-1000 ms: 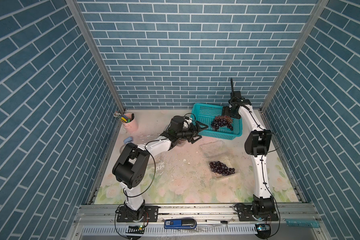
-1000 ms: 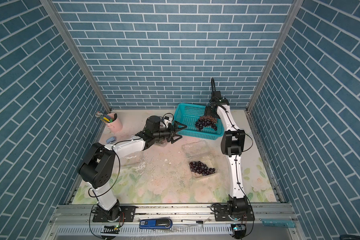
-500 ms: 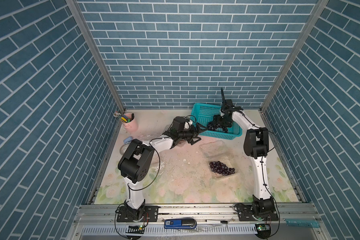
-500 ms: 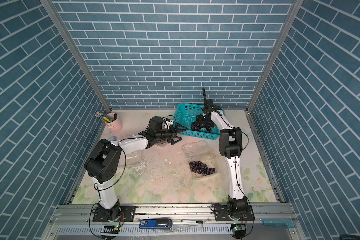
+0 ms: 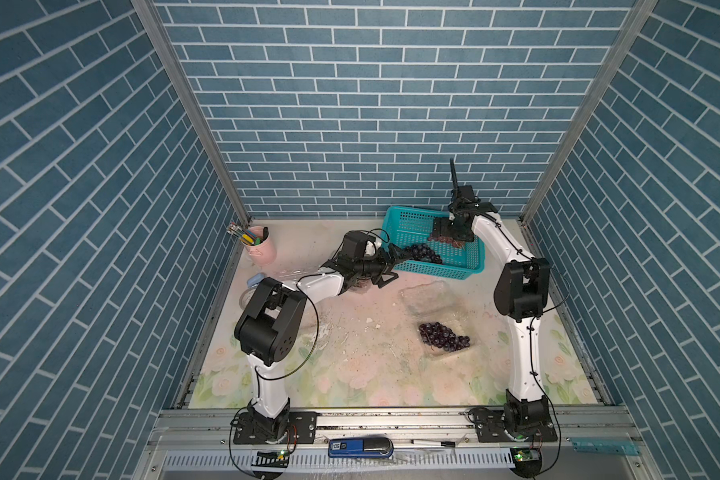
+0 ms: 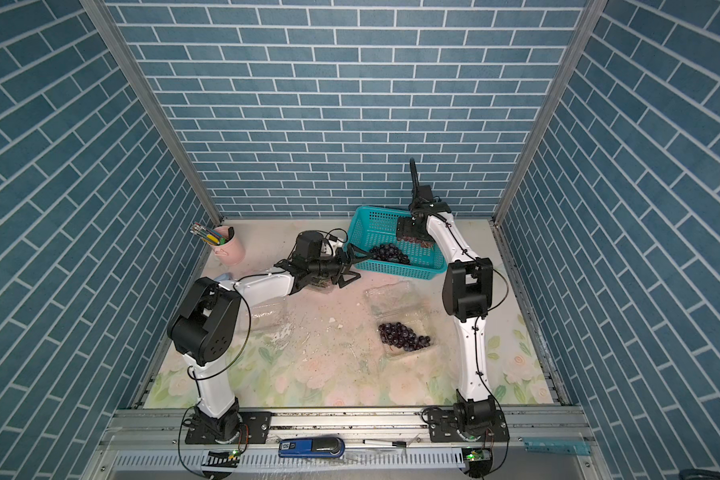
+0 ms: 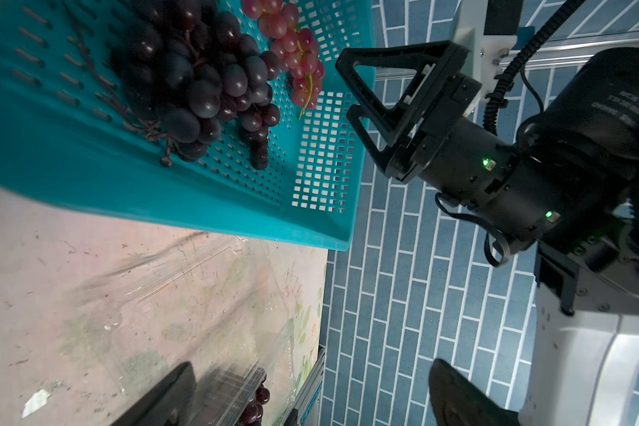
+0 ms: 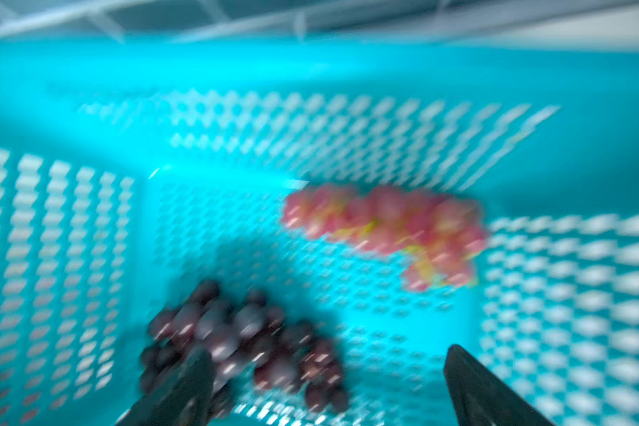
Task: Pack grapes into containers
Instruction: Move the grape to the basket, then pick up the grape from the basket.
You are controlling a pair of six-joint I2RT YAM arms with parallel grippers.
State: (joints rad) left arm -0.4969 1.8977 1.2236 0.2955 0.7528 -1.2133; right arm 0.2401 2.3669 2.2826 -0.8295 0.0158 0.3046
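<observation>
Now, step: grapes (image 7: 200, 81) to be lifted from basket (image 7: 200, 210).
Right gripper (image 7: 347, 88): spread, empty; to be closed gently on stem.
Left gripper (image 5: 391, 266): spread, empty.

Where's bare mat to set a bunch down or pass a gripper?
Free: the front strip of mat between the arm bases, in front of the open clamshell; the middle, between that clamshell and the clear container by the left elbow. Crowded: the teal basket, left gripper by its rim, right gripper over it.
</observation>
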